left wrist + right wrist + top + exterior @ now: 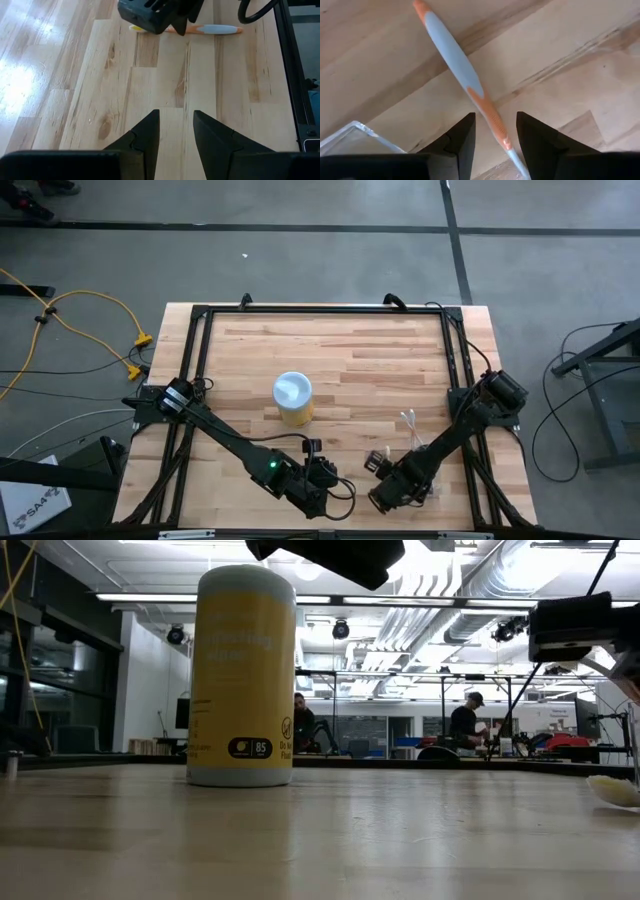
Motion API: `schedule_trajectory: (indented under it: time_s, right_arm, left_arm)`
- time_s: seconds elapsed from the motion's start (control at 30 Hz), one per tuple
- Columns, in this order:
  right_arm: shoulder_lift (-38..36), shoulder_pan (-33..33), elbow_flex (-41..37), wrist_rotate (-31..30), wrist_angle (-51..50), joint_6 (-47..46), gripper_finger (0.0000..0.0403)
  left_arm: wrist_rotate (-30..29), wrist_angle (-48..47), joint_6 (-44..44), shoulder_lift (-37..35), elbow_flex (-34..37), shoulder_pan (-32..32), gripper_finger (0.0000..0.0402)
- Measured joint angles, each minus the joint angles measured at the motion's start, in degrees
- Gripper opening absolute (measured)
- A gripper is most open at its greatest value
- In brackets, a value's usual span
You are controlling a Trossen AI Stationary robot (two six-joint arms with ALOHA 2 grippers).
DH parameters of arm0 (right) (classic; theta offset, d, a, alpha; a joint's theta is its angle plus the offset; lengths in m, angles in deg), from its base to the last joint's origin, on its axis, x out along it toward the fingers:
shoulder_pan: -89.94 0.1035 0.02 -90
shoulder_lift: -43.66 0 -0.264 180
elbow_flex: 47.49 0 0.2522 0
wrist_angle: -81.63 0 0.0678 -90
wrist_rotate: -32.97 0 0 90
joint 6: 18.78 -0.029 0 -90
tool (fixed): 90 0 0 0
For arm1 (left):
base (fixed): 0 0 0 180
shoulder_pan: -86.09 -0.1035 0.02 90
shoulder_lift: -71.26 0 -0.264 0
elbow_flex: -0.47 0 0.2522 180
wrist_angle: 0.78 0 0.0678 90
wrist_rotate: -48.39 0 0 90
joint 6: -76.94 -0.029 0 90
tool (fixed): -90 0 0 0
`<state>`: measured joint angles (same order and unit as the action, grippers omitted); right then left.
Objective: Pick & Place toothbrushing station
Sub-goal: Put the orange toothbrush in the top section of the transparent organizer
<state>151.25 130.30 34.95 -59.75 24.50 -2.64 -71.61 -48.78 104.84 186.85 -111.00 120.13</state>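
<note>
Though crowded along the edge toward which both arms reach, wide open elsewhere: wooden desk (350, 350) with bare planks over the whole far half and both far corners, ringed by a thin black frame (320, 310) just inside its edges.

Standing upright left of the middle, well clear of every edge and of both arms: yellow canister (292, 398) with a pale lid. Free boards all round it.

Slanting in from the left edge toward the middle of the crowded edge: left arm (225, 435). Mirrored from the right edge: right arm (450, 435). Only a short stretch of desk between the two wrists.

Left pincer (176, 135): fingers parted by a narrow gap, nothing between them, hanging over bare wood and facing the other arm's head.

Right pincer (495, 132): fingers parted wider than the handle below, astride the orange-and-grey toothbrush (452, 55).

Lying flat on the boards near the crowded edge, right of its middle: that toothbrush, handle stretching away from the right pincer and its thin end passing between the fingers. Cannot tell whether either finger touches it. Well ahead of the left pincer, with open wood between.

Just beside the right pincer's finger, seen only as a corner: clear plastic holder (355, 137).

Nearer the right edge, beside the right arm: a few pale thin pieces (408, 420), too small to identify.
</note>
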Motion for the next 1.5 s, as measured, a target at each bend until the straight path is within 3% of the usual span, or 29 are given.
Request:
schedule_trajectory:
  time_s: [0.6,1.03,1.5]
  right_arm:
    - [2.9,-0.1,0.1,4.7,1.3,0.6,0.0135]
    - [3.2,-2.0,0.1,3.1,1.9,0.5,0.0134]
    - [2.9,-3.3,0.0,3.6,-0.1,0.2,0.0079]
  left_arm:
    - [0.0,0.0,0.0,0.0,0.0,0.6,0.0112]
    - [0.0,0.0,0.2,0.0,0.0,0.6,0.0112]
    - [0.0,0.1,0.2,0.0,0.0,0.6,0.0112]
